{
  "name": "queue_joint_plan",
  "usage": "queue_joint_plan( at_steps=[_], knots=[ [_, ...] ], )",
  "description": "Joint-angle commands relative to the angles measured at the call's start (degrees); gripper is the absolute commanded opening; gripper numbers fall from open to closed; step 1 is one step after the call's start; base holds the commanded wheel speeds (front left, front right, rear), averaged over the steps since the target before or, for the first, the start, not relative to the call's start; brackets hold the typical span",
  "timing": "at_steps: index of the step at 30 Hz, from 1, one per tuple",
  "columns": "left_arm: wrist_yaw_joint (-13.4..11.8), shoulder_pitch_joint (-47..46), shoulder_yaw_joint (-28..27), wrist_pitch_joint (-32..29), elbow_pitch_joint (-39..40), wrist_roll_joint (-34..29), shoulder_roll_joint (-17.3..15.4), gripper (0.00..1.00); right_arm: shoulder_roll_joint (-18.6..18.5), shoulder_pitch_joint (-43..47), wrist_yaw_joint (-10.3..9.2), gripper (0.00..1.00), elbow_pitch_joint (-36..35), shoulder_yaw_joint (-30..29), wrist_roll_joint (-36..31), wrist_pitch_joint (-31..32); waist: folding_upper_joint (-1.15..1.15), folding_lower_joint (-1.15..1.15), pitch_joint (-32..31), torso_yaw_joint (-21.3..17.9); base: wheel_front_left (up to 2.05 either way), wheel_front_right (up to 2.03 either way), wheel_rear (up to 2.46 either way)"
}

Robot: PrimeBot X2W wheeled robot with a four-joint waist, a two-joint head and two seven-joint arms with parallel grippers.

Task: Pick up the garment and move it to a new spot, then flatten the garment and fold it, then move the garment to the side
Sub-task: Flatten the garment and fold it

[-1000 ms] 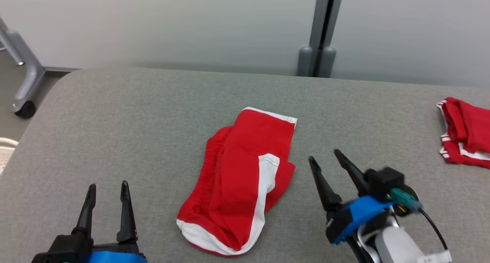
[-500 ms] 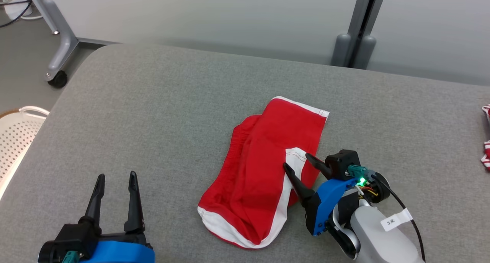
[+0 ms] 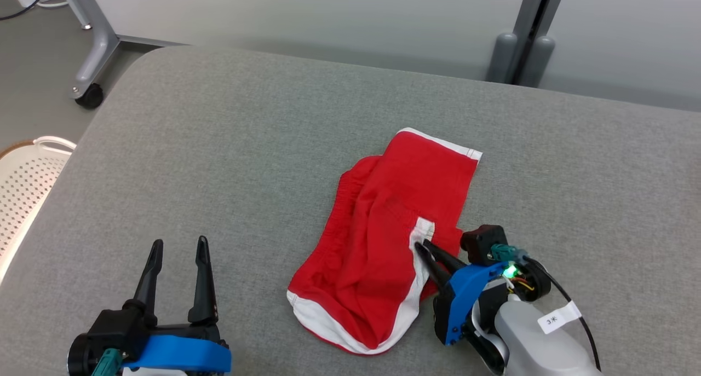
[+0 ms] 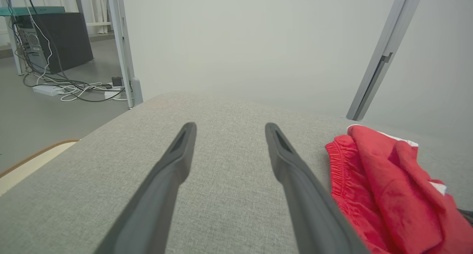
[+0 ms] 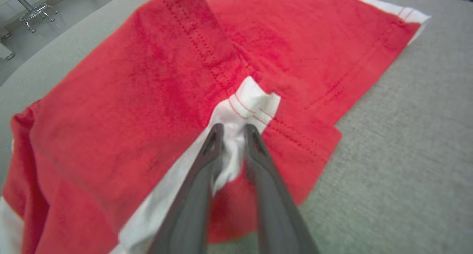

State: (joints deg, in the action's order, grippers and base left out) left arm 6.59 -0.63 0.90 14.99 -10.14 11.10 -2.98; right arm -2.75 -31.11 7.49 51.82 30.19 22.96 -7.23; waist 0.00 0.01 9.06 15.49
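Note:
The garment (image 3: 378,244) is a pair of red shorts with white trim, lying crumpled on the grey padded table (image 3: 219,146) right of centre. My right gripper (image 3: 420,246) lies low at its right edge. Its fingers are pinched on the white side stripe, which bunches between them. The right wrist view shows the right gripper (image 5: 233,127) closed on that white strip of the garment (image 5: 147,91). My left gripper (image 3: 180,242) hovers open at the lower left, well clear of the cloth. In the left wrist view the left gripper (image 4: 230,127) holds nothing, with the garment (image 4: 384,187) to its right.
A white perforated basket (image 3: 22,184) stands off the table's left edge. A wheeled frame leg (image 3: 90,91) stands on the floor at the far left, and a grey post (image 3: 526,53) rises behind the table. Cables (image 4: 74,87) lie on the floor.
The head camera has shifted. My right gripper moved left onto the garment's white stripe and closed its fingers on it, bunching the cloth. The left gripper stayed open.

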Motion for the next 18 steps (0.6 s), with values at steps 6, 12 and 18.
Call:
queue_joint_plan(
  at_steps=[6,12,18],
  knots=[
    [-0.26,-0.27,-0.80,0.26,-0.24,-0.09,0.12,1.00,-0.27,-0.90,0.01,0.00,2.35,-1.39,0.44,-5.81,0.00,-0.01,-1.03,-2.46,0.00,0.00,0.00],
    [-0.21,0.71,-1.33,0.26,-0.11,0.21,0.12,1.00,-1.20,2.97,0.01,0.00,-0.47,-7.04,-2.10,-7.99,0.00,-0.01,-1.98,-6.19,0.00,0.00,0.00],
    [-0.36,1.53,-1.38,0.26,0.04,0.40,0.11,1.00,-2.70,12.57,0.01,0.00,-12.96,-14.53,-4.80,-8.00,0.00,-0.01,-2.38,-10.15,0.00,0.00,0.00]
  ],
)
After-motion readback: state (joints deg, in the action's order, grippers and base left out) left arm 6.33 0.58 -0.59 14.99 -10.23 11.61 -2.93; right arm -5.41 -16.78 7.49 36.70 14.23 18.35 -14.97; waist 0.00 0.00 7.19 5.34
